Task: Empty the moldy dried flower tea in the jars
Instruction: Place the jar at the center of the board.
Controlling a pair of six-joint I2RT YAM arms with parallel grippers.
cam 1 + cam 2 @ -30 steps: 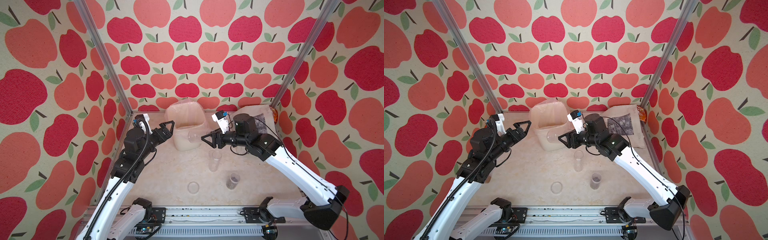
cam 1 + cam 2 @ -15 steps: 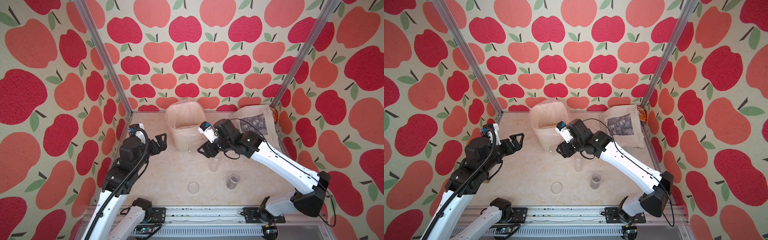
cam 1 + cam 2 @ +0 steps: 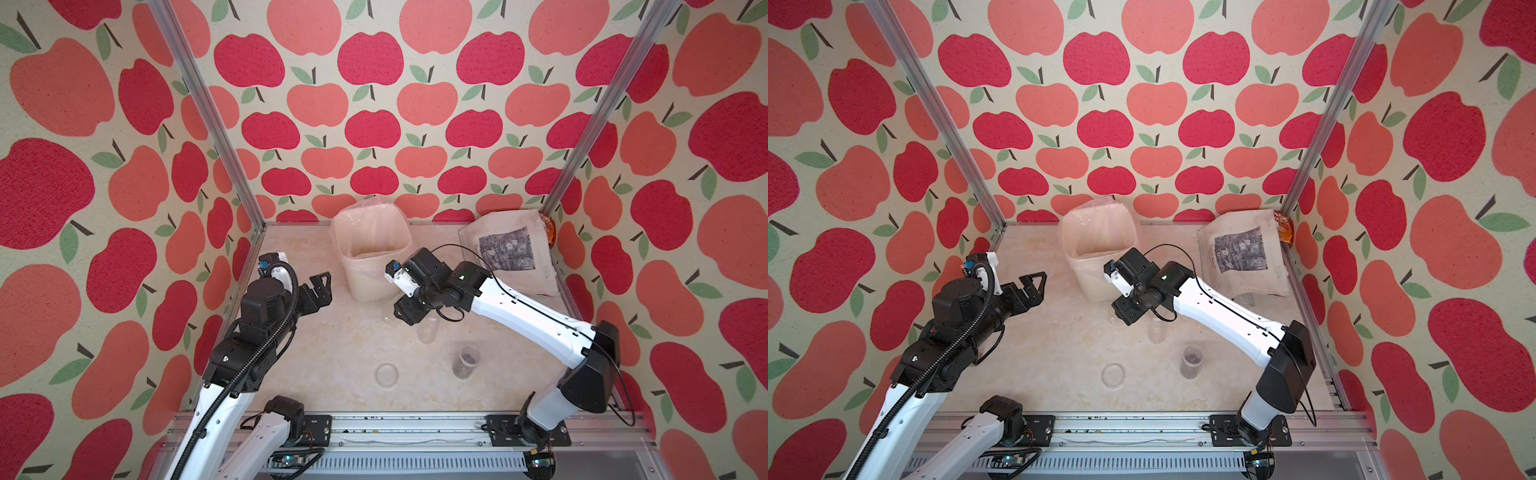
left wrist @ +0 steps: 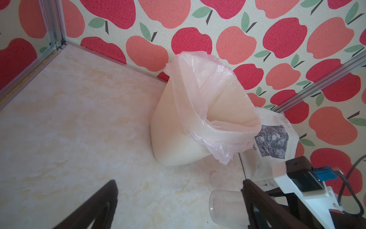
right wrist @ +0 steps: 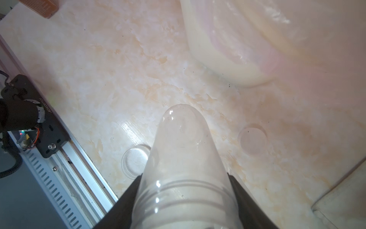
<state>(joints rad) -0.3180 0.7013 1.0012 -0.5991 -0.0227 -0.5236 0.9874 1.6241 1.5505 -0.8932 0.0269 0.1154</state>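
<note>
Three clear jars logged. At 6 o'clock of the bin (image 3: 374,257), the right tool (image 5: 184,174) is closed at mid width on the held jar (image 5: 182,138) near its threaded mouth; jar looks empty. At 4 o'clock of that tool the second jar (image 3: 427,334) stands upright, contents unclear. At 4 o'clock on the bench (image 3: 332,353) the tea jar (image 3: 466,365) stands upright, the moldy dried flower tea (image 3: 470,356) a dark clump inside. At 6 o'clock lies a loose lid (image 3: 387,375). At 8 o'clock of the bin the left tool (image 3: 326,289) gapes wide, holding nothing.
</note>
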